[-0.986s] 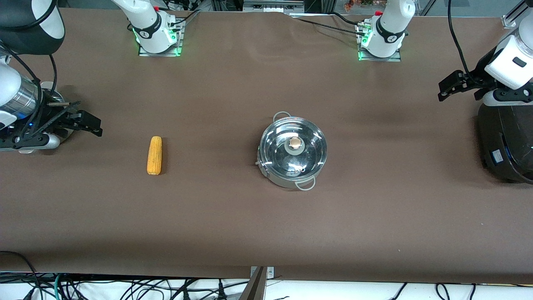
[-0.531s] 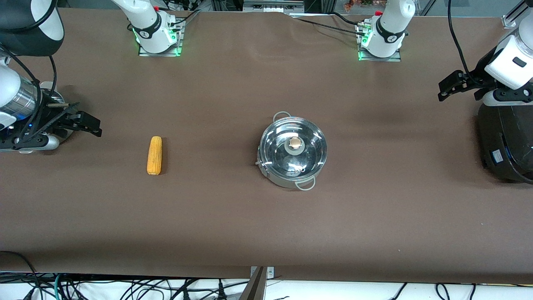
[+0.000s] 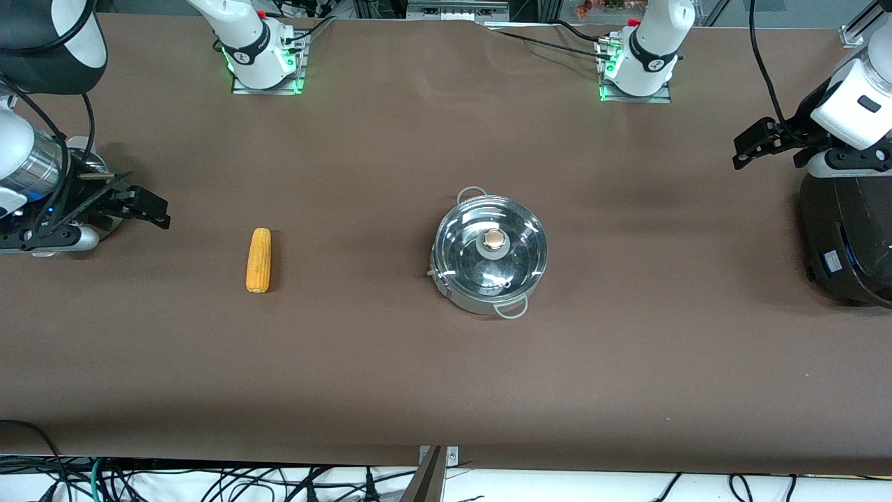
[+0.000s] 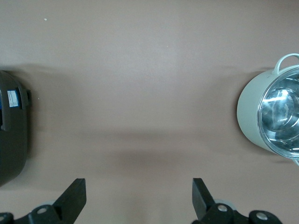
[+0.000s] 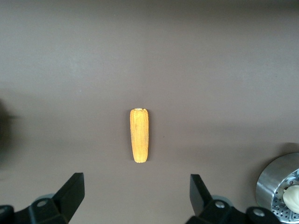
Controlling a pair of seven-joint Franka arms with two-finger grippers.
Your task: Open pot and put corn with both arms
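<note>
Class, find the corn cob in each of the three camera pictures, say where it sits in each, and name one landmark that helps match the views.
Front view: the corn lies on the brown table, toward the right arm's end, beside the pot.
Left wrist view: not in it.
Right wrist view: the corn is central, ahead of the open right gripper.
Shared landmark: the brown table, in all three.

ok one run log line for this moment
pot: lid on | corn: on table | left end effector: open | right end effector: open

Right gripper (image 3: 150, 209) still, high above the table beside the steamer basket (image 3: 83, 164).
</note>
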